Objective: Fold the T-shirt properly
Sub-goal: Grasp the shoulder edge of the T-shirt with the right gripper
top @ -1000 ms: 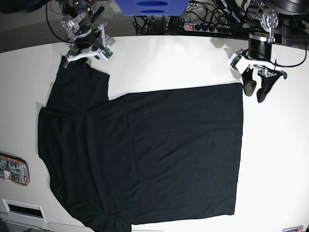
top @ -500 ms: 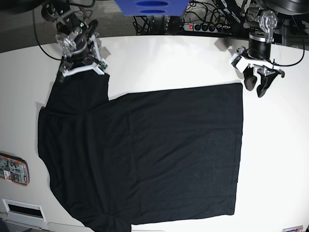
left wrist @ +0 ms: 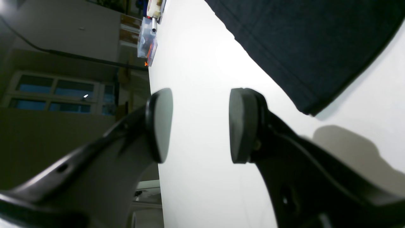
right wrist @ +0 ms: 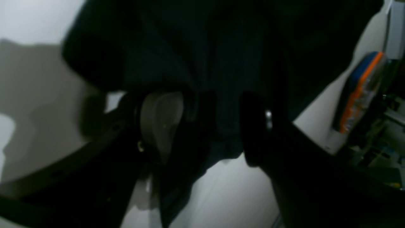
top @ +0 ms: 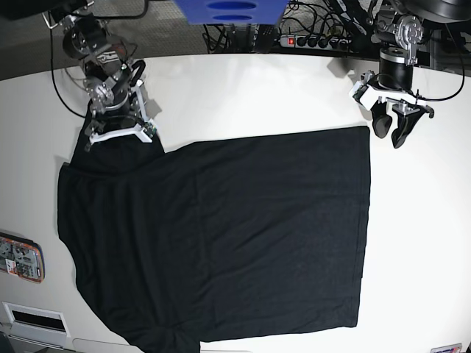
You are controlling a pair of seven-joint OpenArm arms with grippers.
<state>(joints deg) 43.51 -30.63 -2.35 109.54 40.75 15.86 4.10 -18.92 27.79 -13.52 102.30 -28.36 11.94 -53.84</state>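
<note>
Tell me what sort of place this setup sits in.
Probably a robotics lab or workshop: a plain white worktable carries a black short-sleeved fabric T-shirt, a black power strip with a red switch and tangled cables lie behind it, and two robot arms are mounted at its edge.

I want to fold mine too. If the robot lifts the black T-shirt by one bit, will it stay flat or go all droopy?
Probably droopy. The T-shirt lies thin and limp on the table, and cloth bunches between the right gripper's jaws. It looks light, and would likely slide rather than roll.
</note>
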